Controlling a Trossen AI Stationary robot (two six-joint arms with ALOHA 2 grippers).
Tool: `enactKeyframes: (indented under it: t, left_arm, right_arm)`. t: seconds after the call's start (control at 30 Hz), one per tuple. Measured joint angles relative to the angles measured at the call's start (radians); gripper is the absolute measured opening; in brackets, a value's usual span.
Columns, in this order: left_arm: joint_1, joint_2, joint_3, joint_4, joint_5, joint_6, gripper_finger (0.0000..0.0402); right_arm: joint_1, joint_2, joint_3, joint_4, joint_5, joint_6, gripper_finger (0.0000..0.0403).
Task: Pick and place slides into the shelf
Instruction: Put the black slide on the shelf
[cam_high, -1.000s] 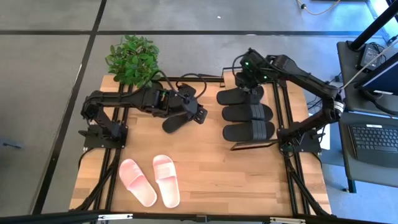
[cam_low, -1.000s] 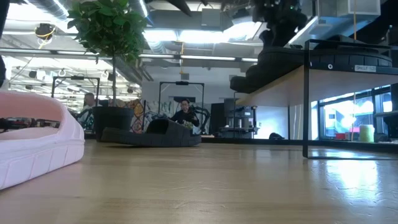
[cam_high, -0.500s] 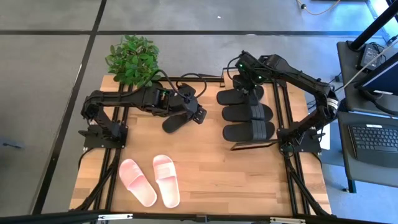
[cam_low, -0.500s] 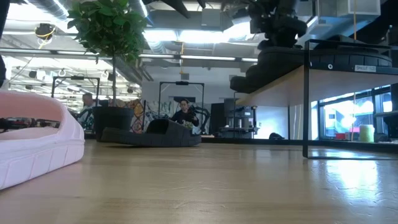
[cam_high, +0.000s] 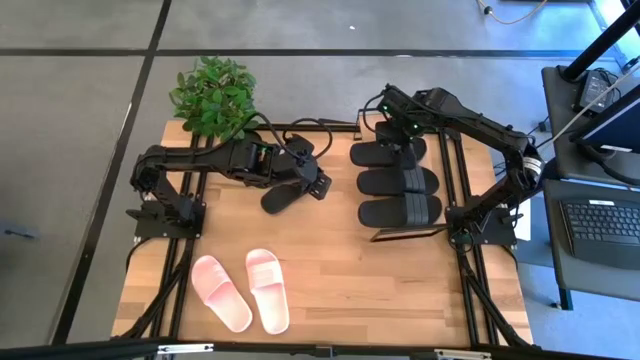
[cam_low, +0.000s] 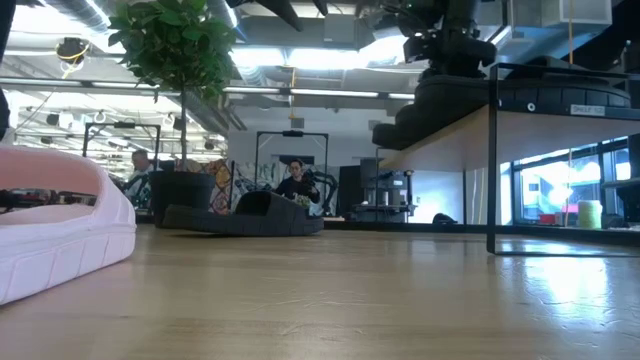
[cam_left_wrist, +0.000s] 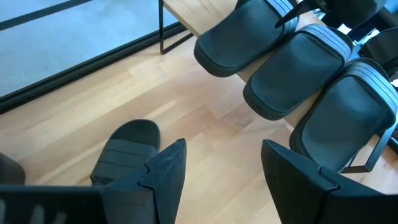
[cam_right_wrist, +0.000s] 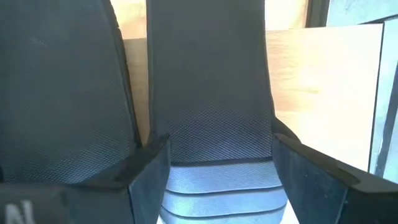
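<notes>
Three black slides (cam_high: 398, 181) sit side by side on the shelf (cam_high: 440, 160), at about 2 o'clock on the bench (cam_high: 340, 270). The fourth black slide (cam_high: 283, 189) lies flat on the bench near centre, around 11 o'clock from the middle. The pink pair (cam_high: 242, 290) is at 7 o'clock, untouched.

Right claw (cam_high: 396, 128) is over the far shelf slide, fingers (cam_right_wrist: 143, 168) spread wide either side of its strap end; it looks like a grip coming, not a release. Judgement: come straight down before closing, or a finger could drag that slide off the board.

Left claw (cam_high: 300, 170) hovers well above the bench slide, jaws wide and empty; in the wrist view that slide sits off to one side of the fingers (cam_left_wrist: 168, 168), not between them.

Step in hand, as I read it: straighten the far shelf slide with the right claw.
- centre the jaws across the strap, not the sole edge
- come down square and close on the strap
- next, lift the fourth slide clear of the shelf frame before carrying it over
- shelf top looks nearly full; aim beside the far slide, at the shelf's far end

Plant (cam_high: 212, 96) at 11 o'clock is clear of the path.
</notes>
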Motion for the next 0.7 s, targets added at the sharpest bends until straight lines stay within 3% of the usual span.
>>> enactKeyframes:
  t: [0.7]
  left_arm:
    - [0.0,0.0,0.0,-0.003,0.0,0.0,0.0199]
  right_arm:
    - [-0.001,0.0,0.002,-0.054,0.003,0.0,0.0275]
